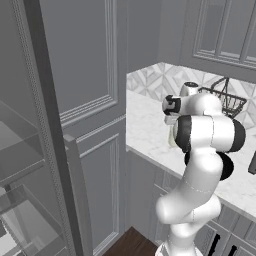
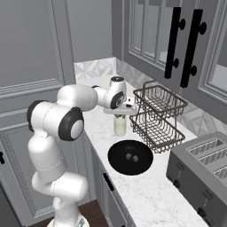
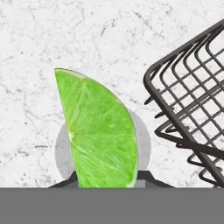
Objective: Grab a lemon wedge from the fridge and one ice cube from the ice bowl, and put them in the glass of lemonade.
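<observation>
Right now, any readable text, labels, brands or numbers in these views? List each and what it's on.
None: no words, numbers or brand marks can be read.
toaster: plain front and knobs, no label.
wire basket: bare wire.
cabinet doors: black handles, no signs.
lime-green wedge in the gripper: no sticker.
glass of lemonade and black bowl: unmarked.
</observation>
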Motion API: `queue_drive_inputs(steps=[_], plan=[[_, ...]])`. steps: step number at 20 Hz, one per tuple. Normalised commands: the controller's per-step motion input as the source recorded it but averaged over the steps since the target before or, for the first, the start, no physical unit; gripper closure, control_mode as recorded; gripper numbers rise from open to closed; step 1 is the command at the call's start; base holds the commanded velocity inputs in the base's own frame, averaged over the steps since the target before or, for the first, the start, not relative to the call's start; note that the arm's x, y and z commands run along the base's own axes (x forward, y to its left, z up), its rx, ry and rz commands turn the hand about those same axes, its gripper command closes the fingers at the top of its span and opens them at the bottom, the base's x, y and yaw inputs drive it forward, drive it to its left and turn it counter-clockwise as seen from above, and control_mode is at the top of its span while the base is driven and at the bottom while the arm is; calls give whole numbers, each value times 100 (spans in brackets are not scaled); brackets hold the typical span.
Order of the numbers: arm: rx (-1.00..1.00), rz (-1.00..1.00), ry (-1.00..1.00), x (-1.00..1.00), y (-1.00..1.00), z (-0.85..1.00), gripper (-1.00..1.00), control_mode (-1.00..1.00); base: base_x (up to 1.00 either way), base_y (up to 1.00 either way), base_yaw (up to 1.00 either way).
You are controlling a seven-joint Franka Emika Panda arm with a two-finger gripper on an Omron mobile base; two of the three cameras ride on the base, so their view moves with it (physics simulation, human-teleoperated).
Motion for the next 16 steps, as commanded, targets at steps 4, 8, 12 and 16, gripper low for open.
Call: queue_drive_inputs(steps=[4, 8, 12, 16], plan=[[0, 0, 0, -8, 0, -15, 100, -100, 0, 0, 0], [0, 0, -3, -14, 0, 0, 100, -100, 0, 0, 0], [0, 0, 0, -1, 0, 0, 100, -100, 0, 0, 0], [0, 0, 0, 0, 0, 0, 100, -100, 0, 0, 0]])
